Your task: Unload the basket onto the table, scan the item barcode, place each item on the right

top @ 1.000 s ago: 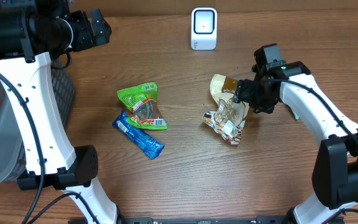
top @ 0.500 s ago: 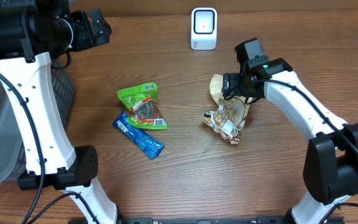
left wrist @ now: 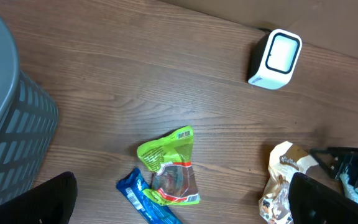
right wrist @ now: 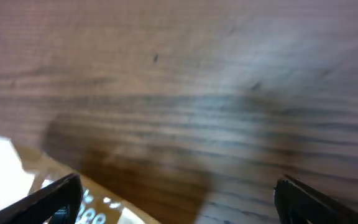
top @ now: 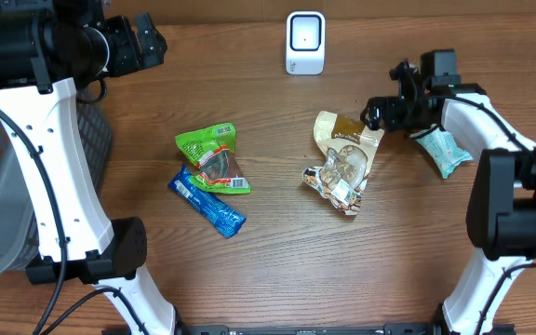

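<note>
A white barcode scanner point(top: 305, 42) stands at the back middle of the table, also in the left wrist view as the scanner point(left wrist: 275, 59). Items lie on the wood: a green packet point(top: 214, 158), a blue bar point(top: 207, 202), a tan packet point(top: 342, 140) with a crumpled clear lower end, and a teal packet point(top: 445, 152) under the right arm. My right gripper point(top: 377, 113) is open and empty just right of the tan packet point(right wrist: 67, 208), low over the table. My left gripper point(top: 147, 42) is open and empty, high at the back left.
A grey slatted basket point(left wrist: 11, 124) stands at the left edge of the table, below the left arm. The right forearm point(top: 491, 112) runs along the table's right side above the teal packet.
The right gripper has drawn off the tan and clear packet toward the back right, its jaws spreading wider. The arm's swing has uncovered the teal packet. The left arm has not moved.
</note>
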Robot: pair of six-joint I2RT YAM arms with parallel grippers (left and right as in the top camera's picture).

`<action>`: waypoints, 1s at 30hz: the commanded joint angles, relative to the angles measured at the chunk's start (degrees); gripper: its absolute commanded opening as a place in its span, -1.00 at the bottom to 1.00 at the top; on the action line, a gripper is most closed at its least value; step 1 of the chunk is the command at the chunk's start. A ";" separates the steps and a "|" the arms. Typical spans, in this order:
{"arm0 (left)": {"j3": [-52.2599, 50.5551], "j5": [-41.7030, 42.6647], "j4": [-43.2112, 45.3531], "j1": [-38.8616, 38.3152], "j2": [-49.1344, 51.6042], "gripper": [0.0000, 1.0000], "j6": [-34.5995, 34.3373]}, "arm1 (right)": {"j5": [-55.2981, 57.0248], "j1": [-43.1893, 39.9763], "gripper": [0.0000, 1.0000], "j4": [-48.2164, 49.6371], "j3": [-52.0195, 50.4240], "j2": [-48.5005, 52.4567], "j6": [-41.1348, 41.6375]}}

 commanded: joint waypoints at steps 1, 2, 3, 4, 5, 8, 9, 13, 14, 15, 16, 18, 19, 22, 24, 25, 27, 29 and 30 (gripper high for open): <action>0.00 -0.33 0.00 0.07 0.46 1.00 0.26 | -13.49 -0.87 1.00 -2.14 0.90 1.99 -5.60; 0.00 -0.35 0.00 0.07 0.48 0.99 0.26 | -13.49 -0.68 1.00 -3.41 0.87 2.64 -6.14; 0.00 -0.33 0.00 0.07 0.48 1.00 0.26 | -13.75 -0.50 1.00 -4.26 0.87 2.97 -6.88; 0.00 -0.33 0.00 0.07 0.46 1.00 0.26 | -14.14 0.07 1.00 -5.88 0.74 3.72 -7.06; 0.00 -0.33 0.00 0.07 0.46 1.00 0.26 | -14.34 0.94 1.00 -7.69 0.44 4.31 -7.23; 0.00 -0.35 0.00 0.07 0.46 1.00 0.28 | -15.52 3.89 1.00 -10.10 -0.94 4.50 -7.19; 0.00 -0.35 0.00 0.07 0.46 1.00 0.26 | -15.82 5.14 0.99 -11.21 -1.07 4.50 -7.17; 0.00 -0.35 0.00 0.07 0.48 1.00 0.26 | -15.78 10.08 0.79 -15.85 -1.07 4.50 -6.40; 0.00 -0.35 0.00 0.07 0.46 1.00 0.26 | -15.67 11.15 0.73 -16.59 -1.07 4.50 -4.98; 0.00 -0.35 0.00 0.07 0.46 1.00 0.26 | -15.23 12.22 0.61 -16.94 -1.07 4.50 -3.34; 0.00 -0.35 0.00 0.07 0.46 0.99 0.26 | -14.03 13.03 0.41 -16.98 -1.07 4.50 -1.57; 0.00 -0.35 0.00 0.07 0.48 1.00 0.26 | -8.44 14.23 0.05 -16.26 -1.07 4.50 4.50; 0.00 -0.33 0.00 0.07 0.48 0.99 0.26 | -5.68 14.36 -0.34 -15.67 -1.05 4.50 7.50; 0.00 -0.35 0.00 0.07 0.46 1.00 0.26 | -0.09 13.27 -0.92 -13.66 -0.92 4.48 16.37; 0.00 -0.35 0.00 0.11 0.46 1.00 0.26 | -0.04 11.37 -0.92 -13.11 -0.11 4.31 19.93; 0.00 -0.33 0.00 0.11 0.46 1.00 0.26 | 0.00 9.90 -0.92 -13.11 0.50 3.96 22.34; 0.00 -0.33 0.00 0.11 0.48 1.00 0.28 | 0.72 7.08 -0.92 -13.18 0.96 2.67 27.93; 0.00 -0.35 0.00 0.11 0.46 1.00 0.26 | 4.26 3.98 -0.92 -14.97 0.96 0.92 34.16; 0.00 -0.35 0.00 0.11 0.48 1.00 0.26 | 5.62 2.75 -0.92 -16.63 0.96 0.13 35.32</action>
